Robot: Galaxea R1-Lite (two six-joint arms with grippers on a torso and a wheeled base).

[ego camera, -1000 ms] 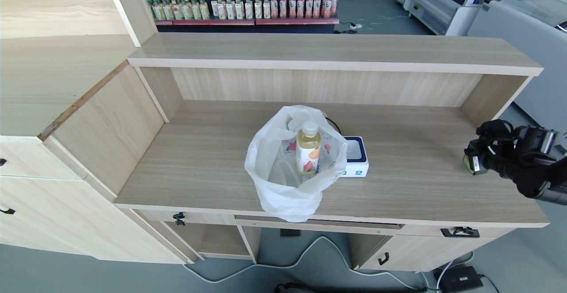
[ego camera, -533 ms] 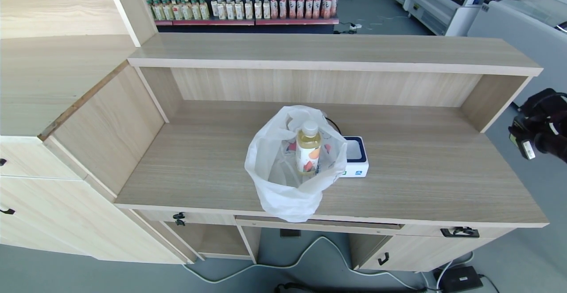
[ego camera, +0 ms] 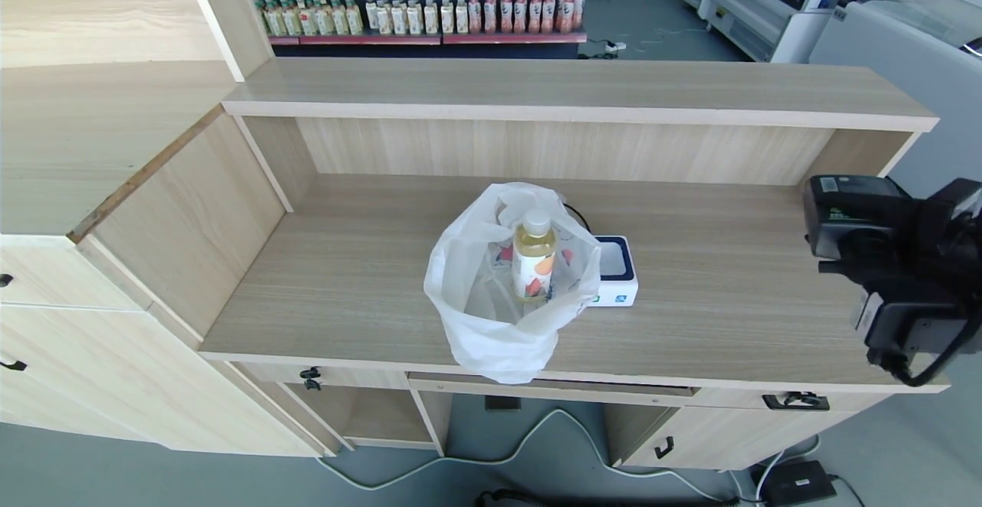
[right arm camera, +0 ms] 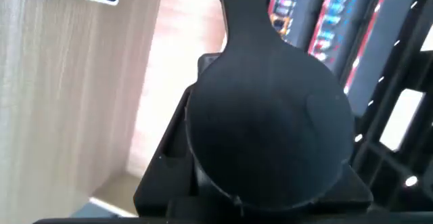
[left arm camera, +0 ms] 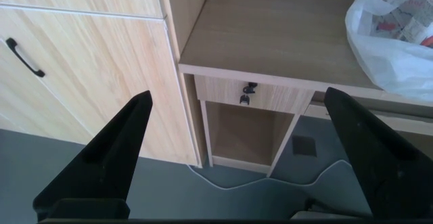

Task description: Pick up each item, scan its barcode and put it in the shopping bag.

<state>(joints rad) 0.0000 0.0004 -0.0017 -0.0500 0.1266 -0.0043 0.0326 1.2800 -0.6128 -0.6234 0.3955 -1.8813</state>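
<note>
The counter (ego camera: 721, 323) holds the white shopping bag (ego camera: 491, 330) at its near edge, mouth open to take items. A bottle (ego camera: 534, 261) stands upright inside, and the scanner (ego camera: 617, 271) touches the bag's right side, window up, likely so barcodes pass over it on the way in. Bare wood runs left and right, walled at the far side and left. The left gripper (left arm camera: 237, 95) hangs released and empty, low off the near-left corner; the right gripper (ego camera: 851, 223) sits over the right end, closed on a black object.

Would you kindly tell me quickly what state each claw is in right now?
Left claw: open, holding nothing.
Right claw: closed, holding a black object.
</note>
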